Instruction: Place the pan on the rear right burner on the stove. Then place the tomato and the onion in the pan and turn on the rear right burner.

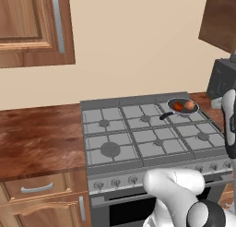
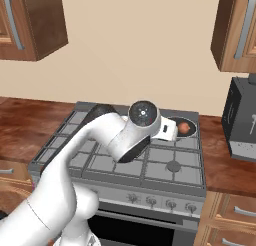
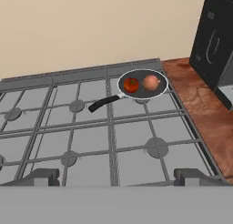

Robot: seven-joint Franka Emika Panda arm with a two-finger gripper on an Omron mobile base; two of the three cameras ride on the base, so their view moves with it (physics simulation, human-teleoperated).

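Pan [image 2: 186, 127] half behind the arm; rear right burner [image 3: 142, 100] mostly under it.

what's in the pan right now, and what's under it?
In the pan: the tomato and the onion, side by side. The pan sits on the stove's rear right grate; the burner cap beneath is mostly covered, so only its front edge can be seen.

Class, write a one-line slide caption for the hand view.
Tomato and onion sit in the pan on the stove's rear right burner; open gripper hovers nearby.
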